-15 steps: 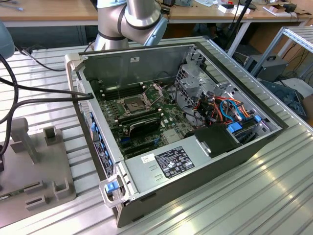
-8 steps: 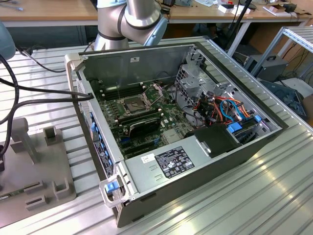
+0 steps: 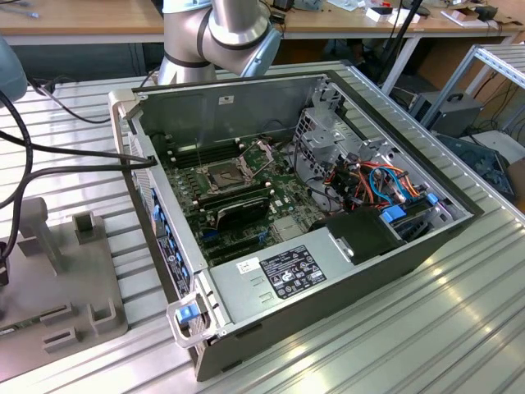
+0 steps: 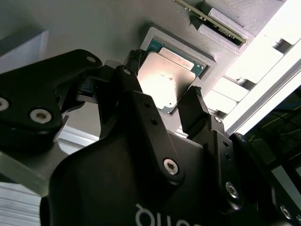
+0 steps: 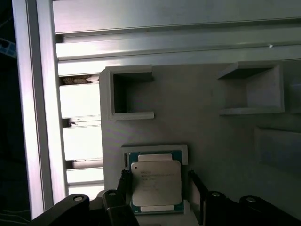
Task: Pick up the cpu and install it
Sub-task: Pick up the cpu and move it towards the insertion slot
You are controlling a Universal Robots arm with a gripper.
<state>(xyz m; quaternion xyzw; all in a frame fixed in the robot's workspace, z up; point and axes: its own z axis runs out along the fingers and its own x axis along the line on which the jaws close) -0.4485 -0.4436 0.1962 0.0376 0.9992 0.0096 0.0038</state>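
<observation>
The slatted aluminium table (image 3: 459, 328) is seen in the exterior view, and the grey fixture (image 3: 49, 271) is laid flat on it. The open computer case (image 3: 230, 107) is set just beside the fixture, on the exterior view's right of it. Inside the case the green motherboard (image 3: 283, 201) is exposed. Its dark square socket (image 3: 223, 174) is found with the metal frame swung up, well apart from the fixture. The arm (image 3: 221, 29) is mounted beyond the case, on the side away from the exterior camera.

Over the fixture (image 5: 211, 132) the gripper (image 5: 160, 183) is held low, and its black fingers (image 5: 196, 193) are spread apart. One finger is placed on each side of the cpu (image 5: 155, 183). In the first wrist view a thin strip of pale rim is seen between one finger and the chip's edge, so the chip is bracketed and not clamped. On the other side, contact cannot be judged.

The cpu is lying flat in a shallow square recess of the fixture, framed by a raised pale rim. A dull silver-grey metal lid is shown, square with rounded corners, and faint print is carried on it. A narrow green border is seen around the lid. In the second wrist view the fixture (image 4: 94, 28) is seen past the gripper (image 4: 164, 77). There a bright glare is thrown off the cpu (image 4: 167, 82), and a finger (image 4: 193, 113) is seen close to its corner.
</observation>
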